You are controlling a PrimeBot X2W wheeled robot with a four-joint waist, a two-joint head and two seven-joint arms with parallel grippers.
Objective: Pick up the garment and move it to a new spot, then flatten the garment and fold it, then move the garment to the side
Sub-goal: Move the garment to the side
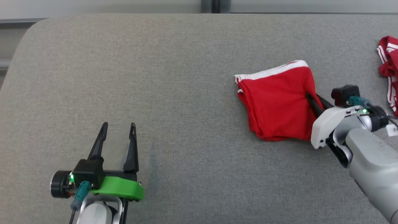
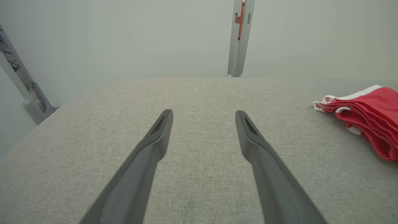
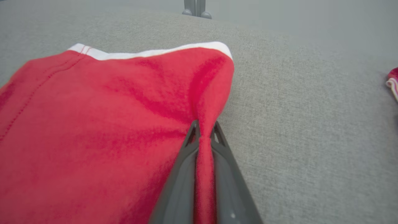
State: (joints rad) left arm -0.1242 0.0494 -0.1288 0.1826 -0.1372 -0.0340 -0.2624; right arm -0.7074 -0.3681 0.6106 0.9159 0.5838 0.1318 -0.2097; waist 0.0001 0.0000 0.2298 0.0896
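Both fingers of my right gripper point(image 3: 203, 128) clamp a pinch of the folded red garment point(image 1: 276, 102), right of centre; left gripper point(image 1: 118, 125) gapes idle, lower left. I'd slide it low and slow so the fold holds.

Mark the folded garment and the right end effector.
folded garment point(image 1: 276, 105): head view, middle of its red top layer.
right end effector point(image 3: 205, 125): right wrist view, between the fingertips.
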